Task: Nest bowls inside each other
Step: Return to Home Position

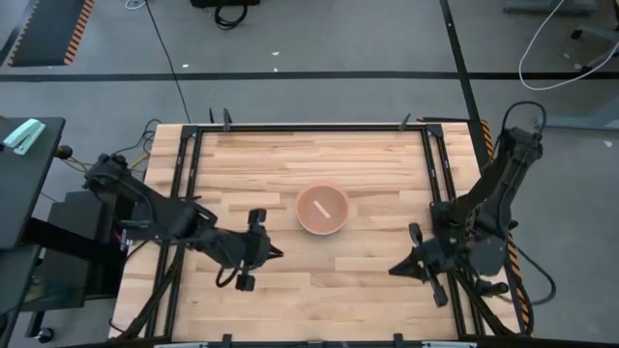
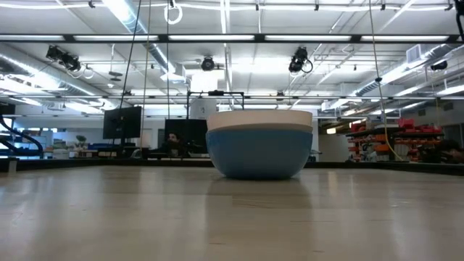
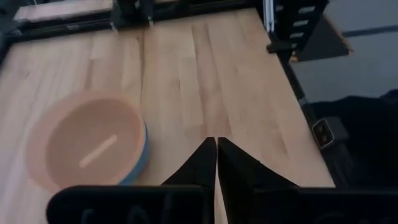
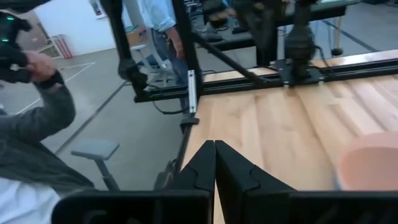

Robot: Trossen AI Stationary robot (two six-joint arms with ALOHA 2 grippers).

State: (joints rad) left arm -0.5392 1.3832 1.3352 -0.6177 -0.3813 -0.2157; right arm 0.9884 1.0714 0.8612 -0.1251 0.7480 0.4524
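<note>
Nested bowls at the centre of the table (image 1: 377, 174): salmon-pink bowl (image 1: 321, 208) seated in blue bowl (image 2: 259, 156). Left gripper (image 1: 279, 252) and right gripper (image 1: 393, 270) are positioned well apart from the stack, fingers pressed together, nothing held.

Bright strip lights (image 2: 319, 37) hang overhead; the floor (image 1: 338, 39) is grey.

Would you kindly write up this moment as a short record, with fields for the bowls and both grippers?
Stack: pink bowl on top, blue bowl at the bottom
Stack place: upright, near the centre of the table
Left gripper: shut, empty, left of the stack, apart from it
Right gripper: shut, empty, right of the stack, apart from it
Task state: both bowls nested
</note>
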